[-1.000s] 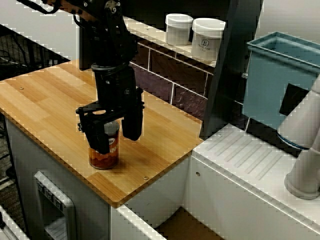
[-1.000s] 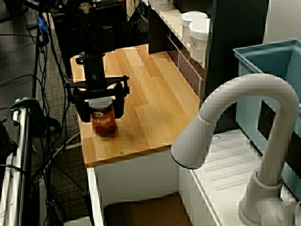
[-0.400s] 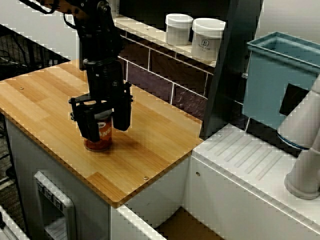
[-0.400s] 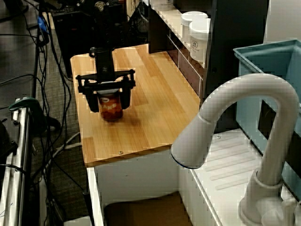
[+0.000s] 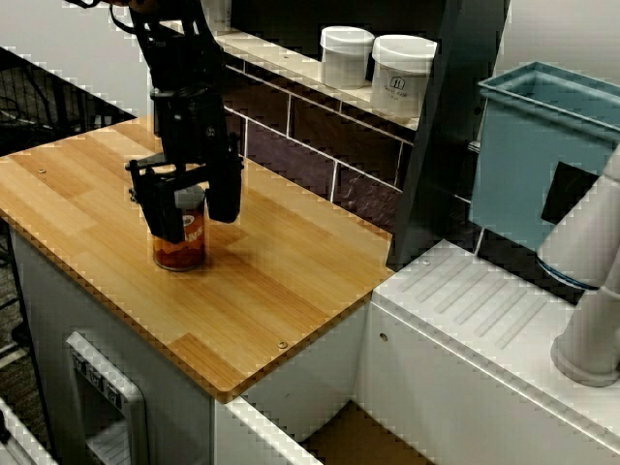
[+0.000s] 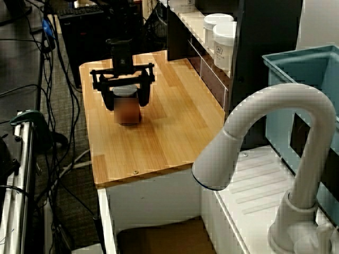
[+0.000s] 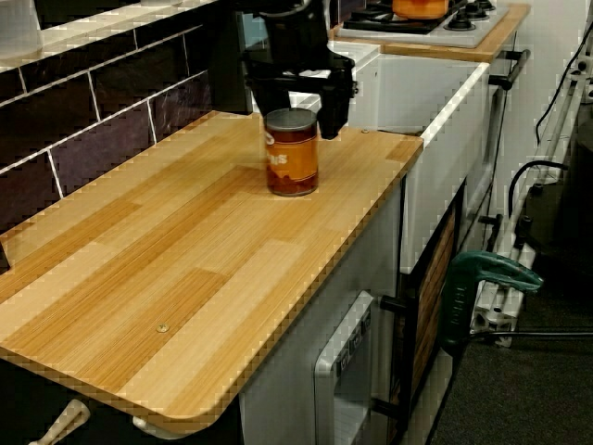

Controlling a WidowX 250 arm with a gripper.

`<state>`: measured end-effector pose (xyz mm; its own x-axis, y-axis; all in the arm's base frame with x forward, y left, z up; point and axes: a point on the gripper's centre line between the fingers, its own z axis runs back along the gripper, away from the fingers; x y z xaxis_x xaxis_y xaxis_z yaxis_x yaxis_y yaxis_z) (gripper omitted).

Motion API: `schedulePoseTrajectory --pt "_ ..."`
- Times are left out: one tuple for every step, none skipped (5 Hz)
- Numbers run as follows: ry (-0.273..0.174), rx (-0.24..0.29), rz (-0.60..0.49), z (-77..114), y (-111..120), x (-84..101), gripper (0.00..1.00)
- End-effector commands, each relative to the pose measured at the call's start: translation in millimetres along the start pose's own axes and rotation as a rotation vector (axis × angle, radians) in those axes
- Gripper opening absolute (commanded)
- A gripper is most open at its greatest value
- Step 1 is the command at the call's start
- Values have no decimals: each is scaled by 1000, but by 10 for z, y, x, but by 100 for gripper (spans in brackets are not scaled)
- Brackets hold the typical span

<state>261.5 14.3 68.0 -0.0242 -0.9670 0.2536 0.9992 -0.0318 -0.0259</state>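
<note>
A can with an orange-brown label stands upright on the wooden counter, toward its left part. My black gripper comes down from above and straddles the can's upper half, one finger on each side, pressing its sides. In the view from behind the faucet the can is blurred under the gripper. The low view along the counter shows the can resting on the wood, with the gripper around its rim.
Two white jars sit on the ledge above the dark tile backsplash. A dark post, a teal bin and a white drainboard lie right of the counter. A white faucet fills the near right.
The gripper and the can between its fingers have moved together from near the counter's front edge back and to the left, toward the middle of the counter.
</note>
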Motion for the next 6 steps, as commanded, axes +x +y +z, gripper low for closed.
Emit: schedulePoseTrajectory --pt "-5 47 13 359 9 -274 100" --pt "-4 53 24 356 4 -419 100" --pt "2 53 43 328 27 -521 100" --pt "6 49 74 334 82 -627 100" --pt "-15 55 106 421 136 -712 100" --pt "-45 53 111 543 151 -694 100"
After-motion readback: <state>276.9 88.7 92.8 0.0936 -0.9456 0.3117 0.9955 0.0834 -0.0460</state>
